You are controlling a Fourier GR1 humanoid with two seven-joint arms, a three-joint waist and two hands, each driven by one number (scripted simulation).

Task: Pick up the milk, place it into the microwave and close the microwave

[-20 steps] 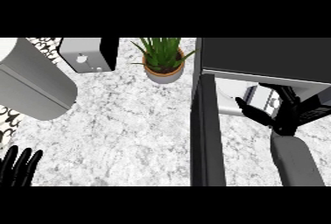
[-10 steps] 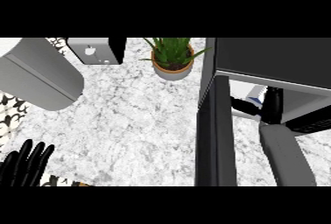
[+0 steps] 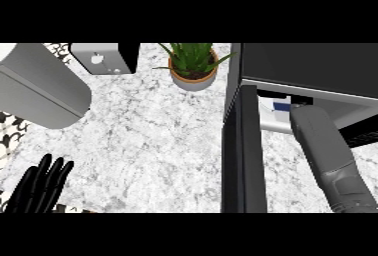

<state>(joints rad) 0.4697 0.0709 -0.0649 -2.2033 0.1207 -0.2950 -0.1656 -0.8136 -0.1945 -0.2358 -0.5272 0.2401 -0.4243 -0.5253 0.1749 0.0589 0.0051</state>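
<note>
Milk going into the microwave, right arm deep in the cavity

My right hand is hidden inside the dark grey box microwave (image 3: 310, 65) at 2 o'clock, so I cannot tell its fingers' state; the white-and-blue milk carton (image 3: 279, 106) shows just inside the opening, apparently for release. Its black door (image 3: 242, 150) stands open for my forearm. My left hand (image 3: 40, 187) rests at 8 o'clock, fingers straight, on the marble tabletop (image 3: 155, 145).

Marble counter (image 3: 162, 135) under plant (image 3: 193, 67), microwave (image 3: 310, 65)

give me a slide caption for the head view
Right forearm reaches into the open microwave beside its door; left robot hand rests open on the counter.
</note>
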